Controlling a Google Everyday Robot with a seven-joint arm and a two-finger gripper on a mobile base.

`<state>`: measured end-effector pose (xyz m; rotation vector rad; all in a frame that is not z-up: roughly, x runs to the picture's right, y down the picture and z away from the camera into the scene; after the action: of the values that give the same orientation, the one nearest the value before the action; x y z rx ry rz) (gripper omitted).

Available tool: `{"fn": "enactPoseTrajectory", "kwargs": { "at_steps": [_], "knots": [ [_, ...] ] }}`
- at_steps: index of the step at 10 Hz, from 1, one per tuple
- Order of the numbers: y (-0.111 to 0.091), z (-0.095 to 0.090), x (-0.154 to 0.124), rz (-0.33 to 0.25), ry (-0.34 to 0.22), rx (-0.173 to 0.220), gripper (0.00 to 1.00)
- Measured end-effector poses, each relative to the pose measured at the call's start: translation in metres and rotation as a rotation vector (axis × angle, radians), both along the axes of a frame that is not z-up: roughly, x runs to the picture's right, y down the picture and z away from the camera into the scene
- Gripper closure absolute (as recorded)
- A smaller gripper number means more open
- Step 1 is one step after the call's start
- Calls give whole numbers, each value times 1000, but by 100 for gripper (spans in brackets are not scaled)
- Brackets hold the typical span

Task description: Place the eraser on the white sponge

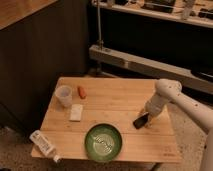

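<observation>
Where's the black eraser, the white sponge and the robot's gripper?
Small black rectangular eraser (141, 120): camera view, middle of its dark top face.
Flat white rectangular sponge (76, 112): camera view, centre of the pad.
Gripper (148, 118): camera view, tip at the eraser, table's right side.

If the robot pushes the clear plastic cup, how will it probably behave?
The clear plastic cup looks thin and empty, so probably light and easy to tip or slide. It stands beside the white sponge, far from the tool at the eraser.
</observation>
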<state>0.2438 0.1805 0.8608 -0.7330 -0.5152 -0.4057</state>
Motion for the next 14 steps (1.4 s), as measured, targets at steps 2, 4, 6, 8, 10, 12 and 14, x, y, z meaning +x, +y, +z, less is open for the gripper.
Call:
{"fn": "enactPoseTrajectory", "kwargs": {
  "at_steps": [2, 4, 6, 8, 10, 12, 14],
  "knots": [
    [0, -11, -3, -2, -38, 13, 100],
    [-9, -35, -9, -2, -85, 51, 100],
    [-35, -79, -26, -14, -146, 117, 100],
    [-62, -120, -43, -21, -213, 211, 100],
    [-76, -135, -65, -12, -292, 316, 100],
    [-88, -134, -103, -7, -407, 428, 100],
    [-96, -133, -137, -35, -481, 477, 100]
  ]
}}
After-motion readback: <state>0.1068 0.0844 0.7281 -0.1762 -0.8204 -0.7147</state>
